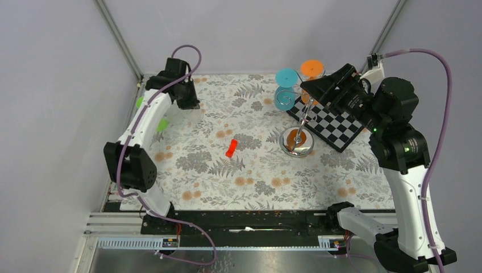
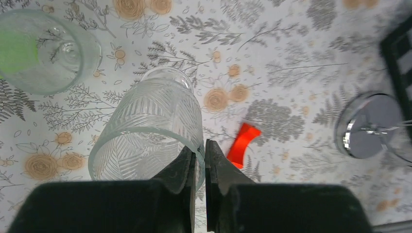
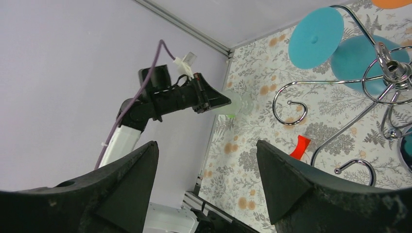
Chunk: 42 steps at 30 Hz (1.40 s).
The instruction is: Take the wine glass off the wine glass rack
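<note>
Tool on the right arm (image 3: 206, 174) is spread wide and empty, just beside the looping wires of the wine glass rack (image 1: 296, 142), where the teal wine glass (image 3: 316, 36) hangs foot-up. Recommended: close on its stem, then slide it outward along the wire, clear of the orange wine glass (image 1: 311, 68). Left tool (image 2: 199, 165) is pinched on the rim of a clear ribbed glass (image 2: 155, 116).

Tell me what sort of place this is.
Probably a robot test cell in a lab. Plain wall panels enclose it, the left arm and right arm are bolted to a rail, and staged props sit on a floral cloth: a wine glass rack and a chequered board.
</note>
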Each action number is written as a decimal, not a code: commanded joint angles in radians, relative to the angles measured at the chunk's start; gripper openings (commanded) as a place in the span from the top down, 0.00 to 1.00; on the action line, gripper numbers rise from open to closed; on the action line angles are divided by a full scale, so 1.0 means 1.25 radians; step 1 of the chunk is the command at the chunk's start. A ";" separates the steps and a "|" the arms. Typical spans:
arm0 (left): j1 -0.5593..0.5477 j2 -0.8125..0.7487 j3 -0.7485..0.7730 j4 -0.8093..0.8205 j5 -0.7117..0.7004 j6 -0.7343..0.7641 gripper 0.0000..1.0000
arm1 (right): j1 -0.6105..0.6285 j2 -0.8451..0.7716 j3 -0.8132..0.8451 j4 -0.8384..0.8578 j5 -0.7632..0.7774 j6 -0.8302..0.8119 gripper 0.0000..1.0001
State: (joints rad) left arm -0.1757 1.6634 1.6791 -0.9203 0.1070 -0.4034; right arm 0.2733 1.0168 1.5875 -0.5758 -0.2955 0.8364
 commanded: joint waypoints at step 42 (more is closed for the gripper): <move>-0.034 0.081 0.214 -0.031 -0.064 0.043 0.47 | -0.149 0.067 0.188 -0.231 -0.012 -0.112 0.20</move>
State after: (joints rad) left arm -0.2264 1.9236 1.8420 -0.9524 -0.0376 -0.3618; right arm 0.1215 1.0687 1.7149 -0.7795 -0.3382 0.7692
